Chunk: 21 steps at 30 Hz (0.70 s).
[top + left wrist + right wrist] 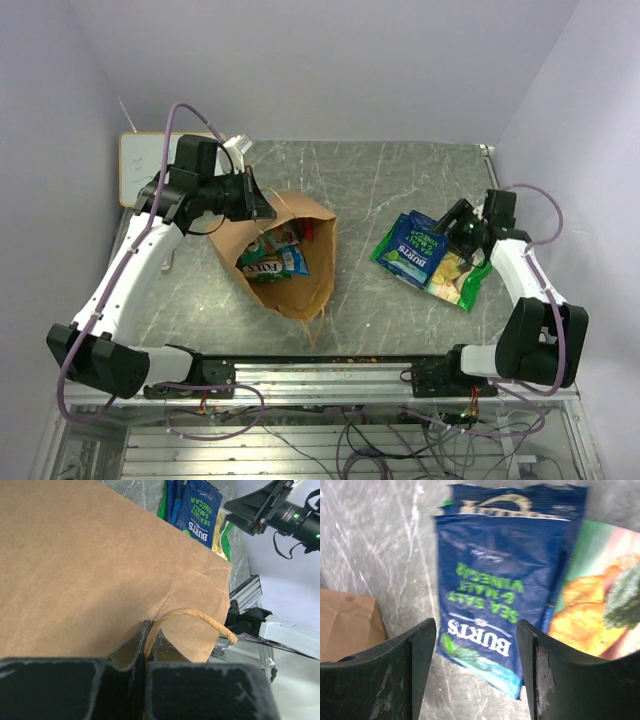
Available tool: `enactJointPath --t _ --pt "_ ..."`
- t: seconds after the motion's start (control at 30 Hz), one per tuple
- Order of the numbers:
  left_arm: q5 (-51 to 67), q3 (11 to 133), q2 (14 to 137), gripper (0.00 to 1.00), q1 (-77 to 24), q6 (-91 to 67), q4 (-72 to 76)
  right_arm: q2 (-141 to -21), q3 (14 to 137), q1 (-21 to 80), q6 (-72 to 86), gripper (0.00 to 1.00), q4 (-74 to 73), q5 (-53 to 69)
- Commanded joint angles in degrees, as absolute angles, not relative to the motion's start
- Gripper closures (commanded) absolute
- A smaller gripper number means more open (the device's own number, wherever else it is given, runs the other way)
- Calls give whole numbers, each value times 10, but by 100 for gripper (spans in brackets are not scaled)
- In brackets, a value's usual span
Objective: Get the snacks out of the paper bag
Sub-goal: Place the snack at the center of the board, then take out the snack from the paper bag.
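The brown paper bag (300,285) stands upright at centre left, its mouth facing up. Several snacks (272,258) show inside it. My left gripper (262,205) is shut on the bag's twisted paper handle (195,616), its fingertips (150,627) pinching the cord against the bag wall (90,570). At the right, a blue packet (412,247) lies on the table, partly over a green and yellow packet (458,275). My right gripper (447,222) hovers open just above the blue packet (490,580), its fingers (420,650) apart and holding nothing.
A small white whiteboard (140,170) leans at the back left corner. The metal rail (330,370) runs along the near table edge. The walls stand close on the left, back and right. The green and orange packet (600,600) lies right of my right gripper's jaws.
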<state>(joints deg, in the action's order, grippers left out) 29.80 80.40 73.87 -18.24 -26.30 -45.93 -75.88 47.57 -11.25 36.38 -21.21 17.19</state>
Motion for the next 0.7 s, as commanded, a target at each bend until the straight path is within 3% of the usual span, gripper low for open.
enactJointPath --t 0.0,0.17,0.4,0.67 --pt "304 823 746 93 -186 -256 -462 -769 564 -15 299 34 -286 112" --pt "317 788 731 93 -186 -291 -433 -784 638 166 266 34 -328 115" --pt "322 778 737 93 -186 -326 -418 -736 622 409 228 34 -326 113" --pt "345 770 738 93 -186 -389 -387 -639 536 521 160 35 -207 115"
